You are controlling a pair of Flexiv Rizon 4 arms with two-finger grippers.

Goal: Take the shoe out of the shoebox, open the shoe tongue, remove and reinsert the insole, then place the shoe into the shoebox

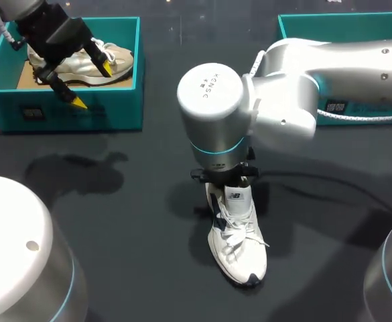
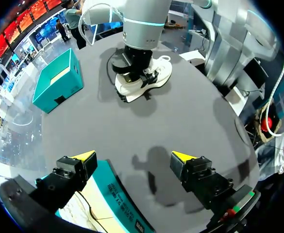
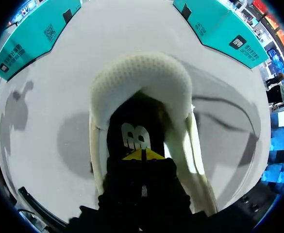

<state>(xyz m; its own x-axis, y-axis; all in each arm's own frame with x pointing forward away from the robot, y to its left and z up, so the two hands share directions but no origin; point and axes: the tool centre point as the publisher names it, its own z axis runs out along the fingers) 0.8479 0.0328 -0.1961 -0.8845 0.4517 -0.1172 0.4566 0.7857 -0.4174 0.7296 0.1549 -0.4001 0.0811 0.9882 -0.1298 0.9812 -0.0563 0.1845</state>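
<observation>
dark table [image 1: 115, 221]; right fingers [image 3: 133, 156] together inside shoe [image 1: 239, 248].

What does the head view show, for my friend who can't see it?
The right arm hangs over the heel end of a white shoe standing on the dark table. At the back left, the left gripper, fingers open, hovers over a teal shoebox holding a beige shoe; a second teal box sits back right.
</observation>
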